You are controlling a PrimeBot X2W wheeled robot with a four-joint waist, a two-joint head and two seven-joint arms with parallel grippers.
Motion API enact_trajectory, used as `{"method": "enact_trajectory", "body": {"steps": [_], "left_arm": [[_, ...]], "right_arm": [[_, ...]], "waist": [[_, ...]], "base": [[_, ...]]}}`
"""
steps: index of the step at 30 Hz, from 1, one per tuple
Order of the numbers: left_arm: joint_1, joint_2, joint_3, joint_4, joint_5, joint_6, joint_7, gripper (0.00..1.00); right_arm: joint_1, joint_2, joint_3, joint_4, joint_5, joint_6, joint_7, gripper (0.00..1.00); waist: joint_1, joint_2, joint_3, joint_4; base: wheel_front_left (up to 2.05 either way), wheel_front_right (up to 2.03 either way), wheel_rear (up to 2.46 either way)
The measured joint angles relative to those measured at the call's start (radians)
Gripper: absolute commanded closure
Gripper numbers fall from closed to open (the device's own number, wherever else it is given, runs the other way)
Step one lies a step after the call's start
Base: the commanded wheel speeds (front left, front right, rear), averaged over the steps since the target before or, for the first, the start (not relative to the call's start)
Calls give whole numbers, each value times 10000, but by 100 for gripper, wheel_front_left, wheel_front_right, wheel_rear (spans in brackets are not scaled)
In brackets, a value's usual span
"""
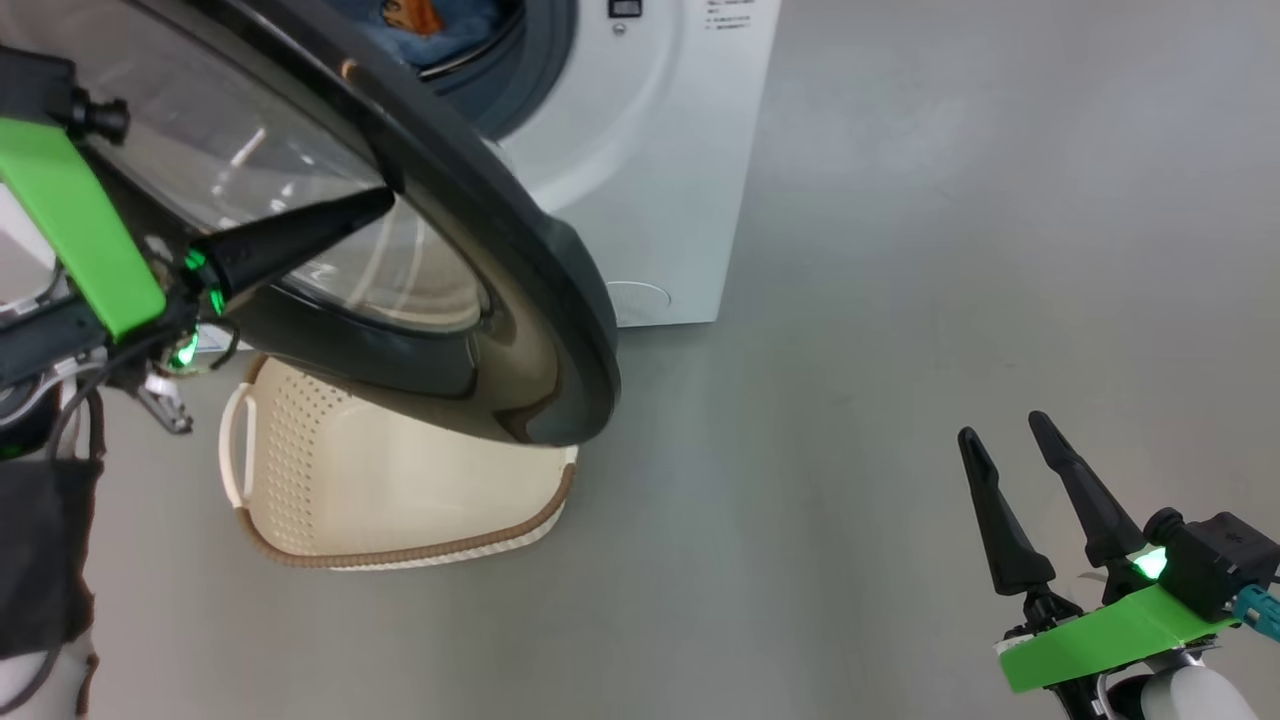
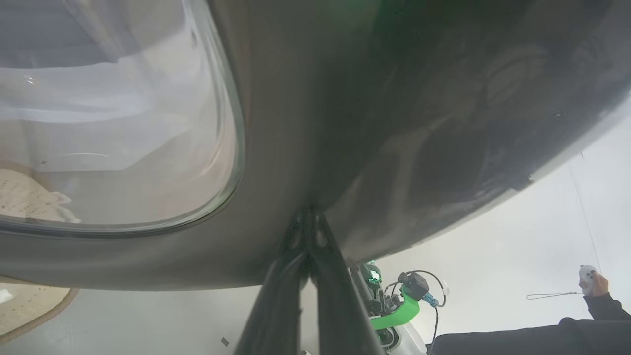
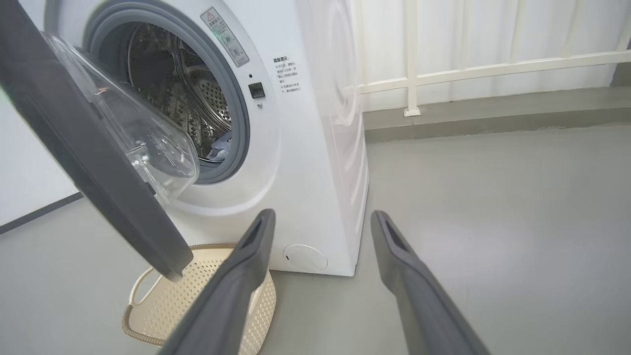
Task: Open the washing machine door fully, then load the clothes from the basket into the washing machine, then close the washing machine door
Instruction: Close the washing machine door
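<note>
We are standing on a bare grey floor before the white washing machine, whose door is hanging half open over the basket. The basket is looking empty, with the clothes lying in the drum. Our left gripper, pressed together, is leaning on the door's glossy outer face, while our right gripper is waiting spread and empty. We are risking a skid off that curved gloss, or cloth near the gasket getting pinched.

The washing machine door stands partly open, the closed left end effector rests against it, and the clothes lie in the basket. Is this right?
Not quite. The clothes lie inside the washing machine drum, and the basket looks empty; the head view shows it. The rest is correct.
</note>
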Motion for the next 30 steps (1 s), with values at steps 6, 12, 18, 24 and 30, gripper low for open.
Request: {"method": "enact_trajectory", "body": {"steps": [6, 12, 18, 24, 30], "left_arm": [[-334, -138, 56, 685, 178, -316, -311, 100], [-249, -86, 132, 903, 224, -527, -418, 100], [616, -29, 282, 988, 297, -667, -757, 95], [1446, 90, 364, 1011, 514, -779, -1212, 0], [2391, 245, 426, 1103, 790, -796, -1870, 0]], "right_arm": [[-10, 61, -67, 8, -2, 0, 0, 0], [-7, 61, -90, 50, -59, 0, 0, 0], [5, -59, -42, 102, -59, 0, 0, 0], [58, -155, -27, 128, -59, 0, 0, 0], [62, -290, -19, 184, -56, 0, 0, 0]], "waist": [[0, 0, 76, -145], [0, 0, -90, 73], [0, 0, -337, 343], [0, 0, -562, 527], [0, 0, -804, 681]], "base": [[0, 0, 0], [0, 0, 0], [0, 0, 0], [0, 0, 0], [0, 0, 0]]}}
